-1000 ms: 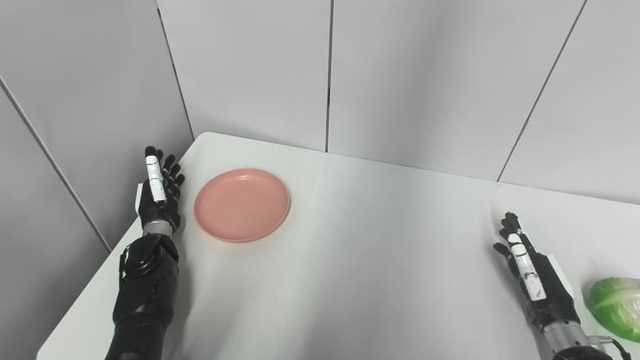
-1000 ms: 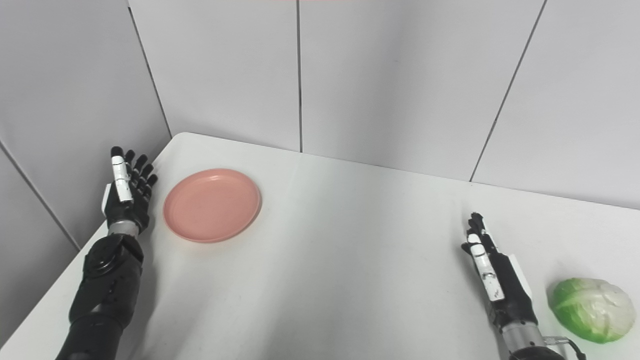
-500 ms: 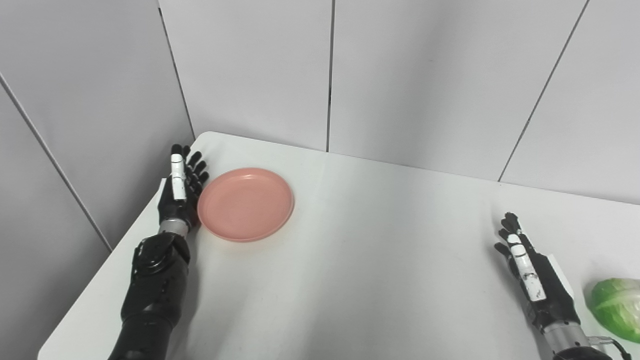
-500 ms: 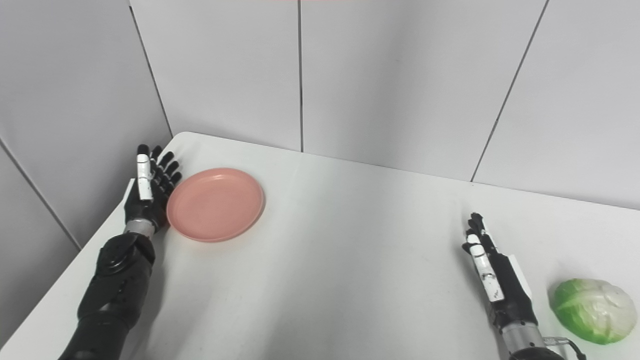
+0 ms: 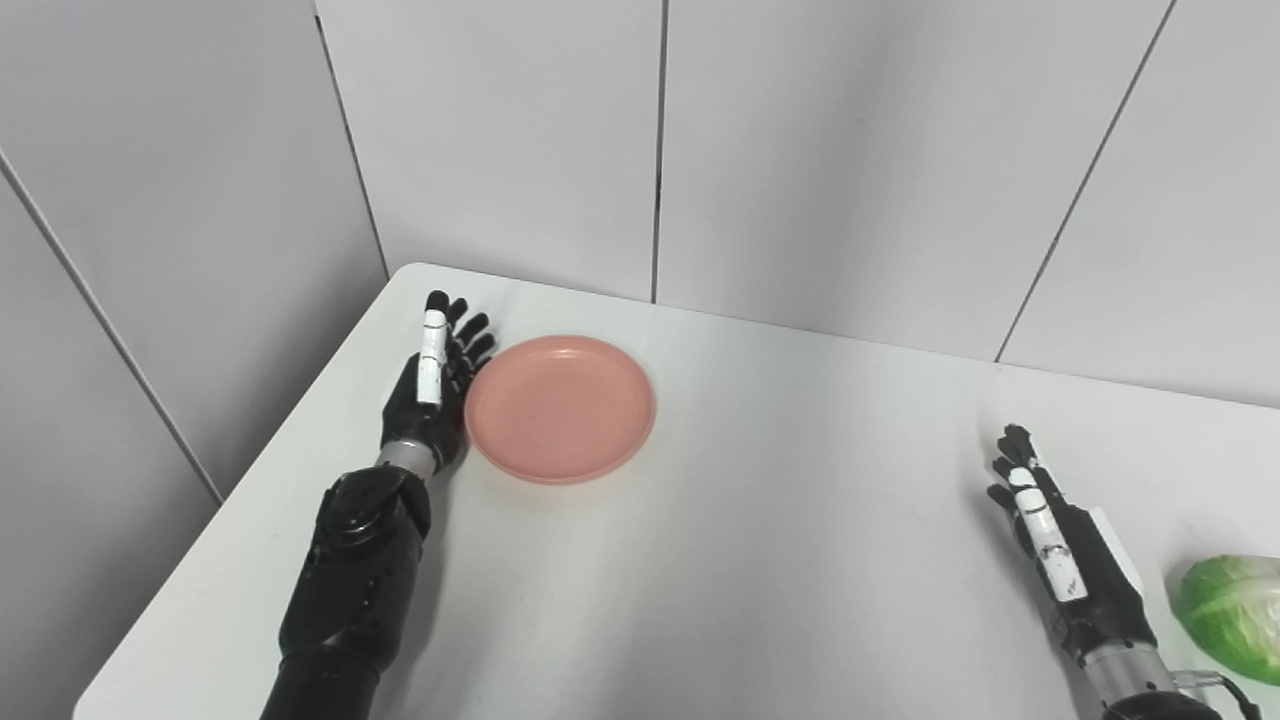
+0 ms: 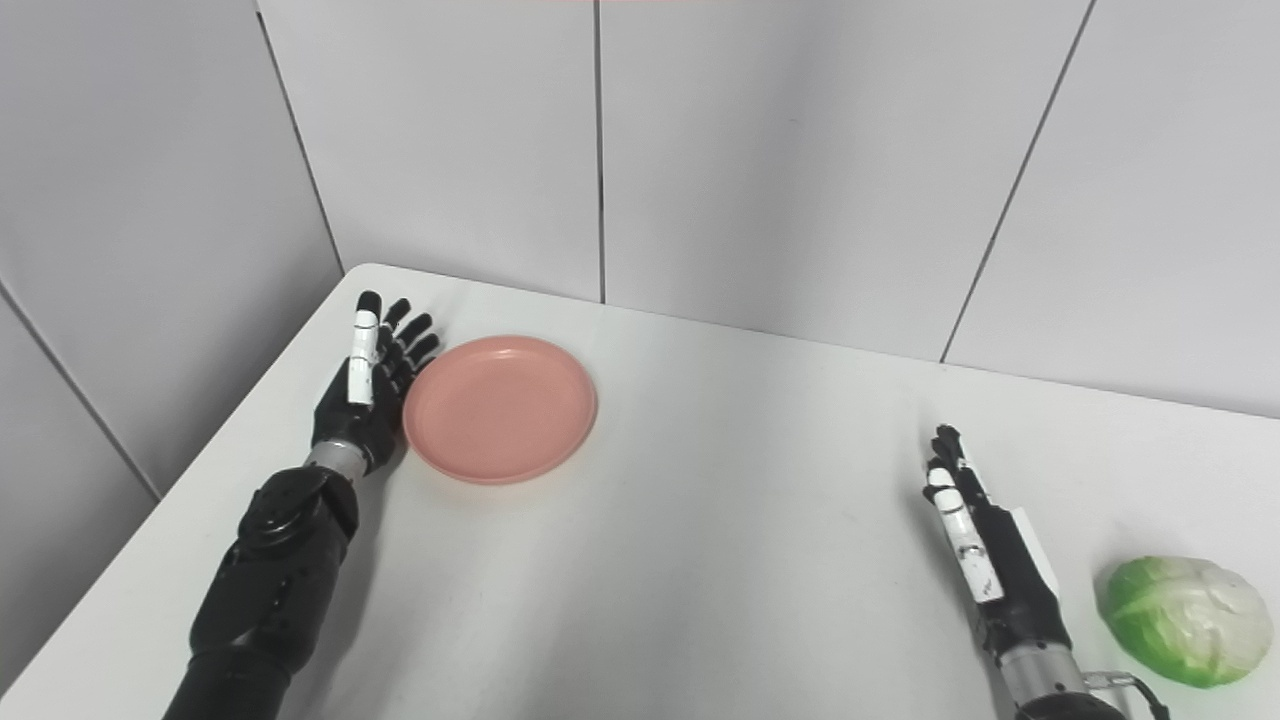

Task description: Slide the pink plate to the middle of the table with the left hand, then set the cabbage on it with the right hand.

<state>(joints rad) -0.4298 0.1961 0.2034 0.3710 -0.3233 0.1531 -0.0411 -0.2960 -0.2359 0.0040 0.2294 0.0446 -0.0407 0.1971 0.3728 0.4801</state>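
The pink plate (image 5: 560,408) lies flat on the white table (image 5: 760,560), left of the middle. My left hand (image 5: 432,390) is open, fingers straight, its palm side pressed against the plate's left rim. It also shows in the right eye view (image 6: 368,392) beside the plate (image 6: 500,408). The green cabbage (image 6: 1188,618) lies near the right front of the table. My right hand (image 6: 985,570) is open and empty, on edge just left of the cabbage, a gap between them.
Grey wall panels (image 5: 660,150) close the table at the back and left. The table's left edge (image 5: 250,480) runs close to my left arm. The cabbage is partly cut off by the frame's edge in the left eye view (image 5: 1235,615).
My left hand has moved right, met the plate's left rim and pushed the plate to the right. The right hand and cabbage have hardly moved.
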